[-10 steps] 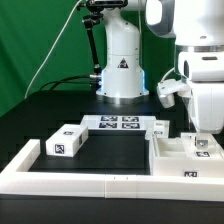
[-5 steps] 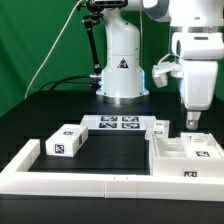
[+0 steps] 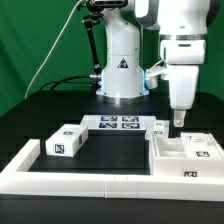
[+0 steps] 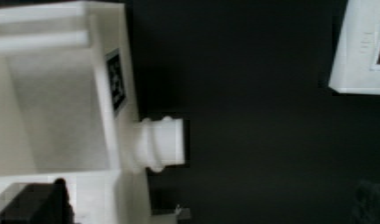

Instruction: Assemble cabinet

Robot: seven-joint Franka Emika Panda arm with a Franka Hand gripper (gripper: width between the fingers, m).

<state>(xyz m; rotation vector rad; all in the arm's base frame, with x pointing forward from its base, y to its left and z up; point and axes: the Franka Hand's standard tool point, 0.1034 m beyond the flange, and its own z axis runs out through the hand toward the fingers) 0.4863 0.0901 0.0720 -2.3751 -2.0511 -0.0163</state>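
The white cabinet body (image 3: 186, 155), an open box with small tags, lies at the exterior view's right inside the border frame. In the wrist view it (image 4: 54, 110) shows a tag on its side wall and a round knob (image 4: 164, 140). My gripper (image 3: 178, 120) hangs above the body's far left corner, apart from it. Its jaws stand wide apart with nothing between them; one dark finger (image 4: 36, 203) shows in the wrist view, and the gripper (image 4: 205, 205) is over black table. A loose white block (image 3: 65, 143) with tags lies at the exterior view's left.
The marker board (image 3: 118, 123) lies at the back middle. A small white tagged piece (image 3: 160, 127) sits next to it, and the piece's corner shows in the wrist view. The long low white border frame (image 3: 100, 185) runs along the front. The robot base (image 3: 122, 65) stands behind.
My gripper has risen off the cabinet body and moved toward the exterior view's left. The parts on the table have not moved.
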